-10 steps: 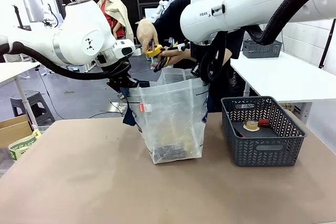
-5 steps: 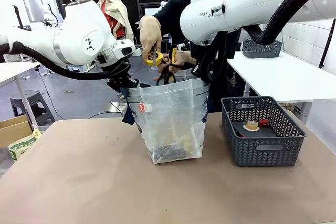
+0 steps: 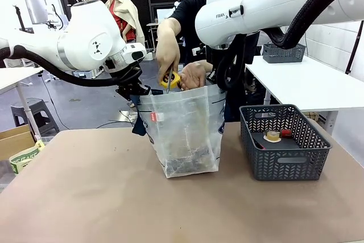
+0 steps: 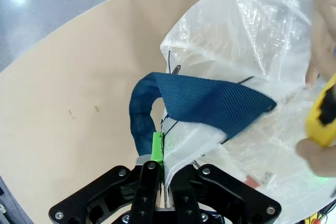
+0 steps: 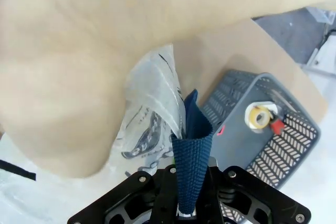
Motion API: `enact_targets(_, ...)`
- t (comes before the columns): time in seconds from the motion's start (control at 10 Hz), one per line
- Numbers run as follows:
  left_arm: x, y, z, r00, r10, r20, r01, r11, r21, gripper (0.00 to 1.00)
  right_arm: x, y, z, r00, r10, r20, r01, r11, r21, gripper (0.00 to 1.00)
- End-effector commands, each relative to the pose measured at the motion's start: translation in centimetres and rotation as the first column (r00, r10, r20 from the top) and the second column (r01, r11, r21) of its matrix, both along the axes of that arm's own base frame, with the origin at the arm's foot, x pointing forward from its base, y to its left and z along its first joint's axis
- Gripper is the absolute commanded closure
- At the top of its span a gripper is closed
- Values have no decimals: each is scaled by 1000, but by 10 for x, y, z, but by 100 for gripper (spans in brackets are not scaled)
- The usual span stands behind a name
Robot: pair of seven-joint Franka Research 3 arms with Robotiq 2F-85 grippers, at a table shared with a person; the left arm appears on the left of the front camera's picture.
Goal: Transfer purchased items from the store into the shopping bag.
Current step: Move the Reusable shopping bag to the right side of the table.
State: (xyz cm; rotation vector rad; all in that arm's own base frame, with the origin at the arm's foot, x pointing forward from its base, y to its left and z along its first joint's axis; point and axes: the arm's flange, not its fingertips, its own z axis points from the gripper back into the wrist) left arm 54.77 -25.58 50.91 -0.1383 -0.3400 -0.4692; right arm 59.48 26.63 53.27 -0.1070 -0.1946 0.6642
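Note:
The translucent shopping bag [image 3: 182, 129] stands upright mid-table with its mouth held wide. My left gripper [image 3: 136, 91] is shut on the bag's left rim beside the navy strap [image 4: 210, 103]; its green pad [image 4: 156, 147] presses the plastic. My right gripper [image 3: 219, 86] is shut on the right navy strap [image 5: 189, 177]. A person's hand lowers a yellow tape measure toward the mouth. Dark and brownish pieces [image 3: 185, 164] lie at the bag's bottom. The dark grey basket [image 3: 284, 166] sits to the right, holding a round tan piece [image 3: 273, 135] and a red piece [image 3: 285, 132].
The person stands at the far side, just behind the bag, with one arm close over my right wrist camera. Bare brown tabletop [image 3: 85, 197] spreads left and in front of the bag. A white table [image 3: 307, 81] with another basket stands at the back right.
The person's hand has brought the yellow tape measure down from above the bag to its mouth. Both arms and the bag have stayed put.

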Motion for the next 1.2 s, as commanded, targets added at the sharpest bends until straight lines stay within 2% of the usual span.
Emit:
enact_targets(0.0, 1, 2, 1, 1000, 4, 1, -4, 1000, 0, 100, 1, 0, 3, 1000, 6, 2, -6, 1000, 0, 100)
enact_targets(1.1, 1, 2, 1, 1000, 4, 1, -4, 1000, 0, 100, 1, 0, 3, 1000, 6, 2, -6, 1000, 0, 100)
